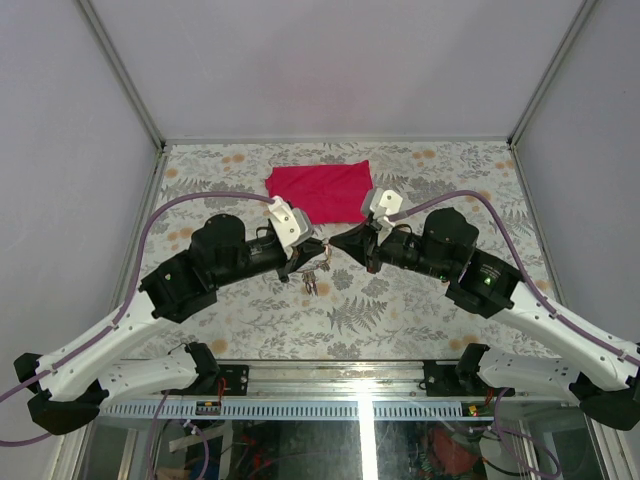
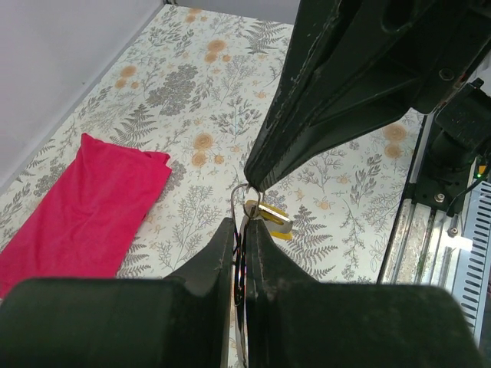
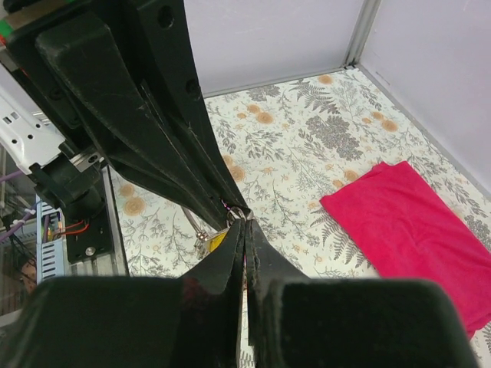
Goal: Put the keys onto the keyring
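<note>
Both grippers meet above the table's middle. My left gripper (image 1: 316,247) (image 2: 239,222) is shut on the keyring (image 2: 234,201), a thin silver wire held edge-on between its jaws. A tan key (image 2: 270,217) hangs from it beside the fingertips. More keys (image 1: 310,281) dangle below in the top view. My right gripper (image 1: 336,243) (image 3: 245,222) is shut, its tip against the ring's top (image 3: 239,213). Only a thin pinkish sliver shows between its jaws. The tan key (image 3: 217,241) and a silver key shaft (image 3: 192,227) hang beside it.
A red cloth (image 1: 320,190) (image 2: 77,207) (image 3: 406,222) lies flat on the floral tabletop (image 1: 420,310) behind the grippers. A metal rail with wiring (image 1: 330,408) runs along the near edge. Grey walls close in the left, right and back.
</note>
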You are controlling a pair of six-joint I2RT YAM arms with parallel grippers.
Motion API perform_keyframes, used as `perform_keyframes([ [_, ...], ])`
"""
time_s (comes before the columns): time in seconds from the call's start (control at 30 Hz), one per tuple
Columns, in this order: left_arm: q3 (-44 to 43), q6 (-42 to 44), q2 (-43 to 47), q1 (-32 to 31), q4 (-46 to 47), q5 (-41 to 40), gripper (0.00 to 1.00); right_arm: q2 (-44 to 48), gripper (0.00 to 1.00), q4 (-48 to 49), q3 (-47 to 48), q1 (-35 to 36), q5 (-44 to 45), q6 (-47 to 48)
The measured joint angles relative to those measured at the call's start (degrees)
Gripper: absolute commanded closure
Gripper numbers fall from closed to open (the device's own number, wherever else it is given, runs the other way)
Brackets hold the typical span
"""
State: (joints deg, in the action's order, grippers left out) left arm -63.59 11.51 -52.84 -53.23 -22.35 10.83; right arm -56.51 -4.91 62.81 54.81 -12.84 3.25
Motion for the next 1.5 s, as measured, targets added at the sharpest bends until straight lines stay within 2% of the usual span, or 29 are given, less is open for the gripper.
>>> perform_keyframes([
  [0.7,-0.4,0.3,-1.3,0.0,-1.0,2.1,1.00,1.4,1.00,0.9,-1.1,-0.1,9.2,-0.5],
  [0.73,-0.4,0.3,-1.3,0.0,-1.0,2.1,1.00,1.6,0.96,0.9,-1.3,-0.1,9.2,-0.4],
  [0.87,-0.5,0.3,-1.3,0.0,-1.1,2.0,1.00,3.1,0.69,0.4,-2.9,-0.1,8.0,0.1],
  [0.97,-0.5,0.3,-1.3,0.0,-1.3,1.7,1.00,5.2,0.60,0.0,-4.2,-0.1,4.8,0.8],
  [1.27,-0.5,0.3,-1.3,0.0,-1.4,1.7,1.00,5.9,0.53,0.0,-5.0,-0.1,-1.8,1.1],
  [1.5,-1.1,0.3,-1.4,0.0,-1.7,1.7,1.00,2.7,0.59,0.2,-5.0,-0.1,-3.3,1.0],
])
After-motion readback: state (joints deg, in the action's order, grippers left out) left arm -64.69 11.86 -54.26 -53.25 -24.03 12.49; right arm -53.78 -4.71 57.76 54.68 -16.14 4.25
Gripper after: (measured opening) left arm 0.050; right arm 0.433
